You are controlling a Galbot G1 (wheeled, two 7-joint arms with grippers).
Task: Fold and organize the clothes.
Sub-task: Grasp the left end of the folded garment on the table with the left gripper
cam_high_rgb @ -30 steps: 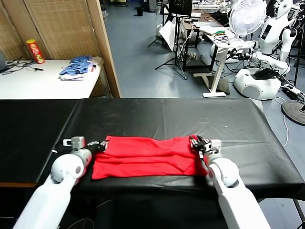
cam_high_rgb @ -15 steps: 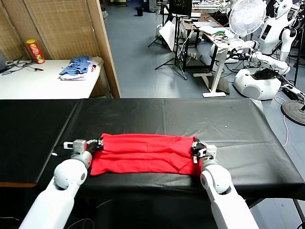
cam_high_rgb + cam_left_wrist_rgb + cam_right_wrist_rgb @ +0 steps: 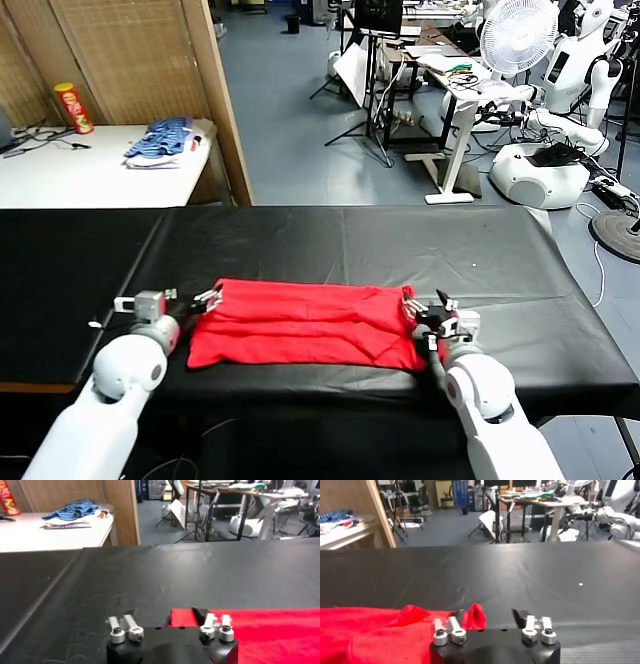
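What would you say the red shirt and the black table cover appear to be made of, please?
The red shirt looks like soft matte knit fabric, probably cotton: it lies limp in shallow folds and wrinkles. The black table cover looks like smooth vinyl or coated cloth, though that is uncertain: it shows a faint sheen and long creases.

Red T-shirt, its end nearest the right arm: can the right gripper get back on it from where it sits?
Probably yes. The right gripper is open at the red T-shirt, whose raised corner lies by one finger in the right wrist view, nothing between. The left gripper sits open at the other end.
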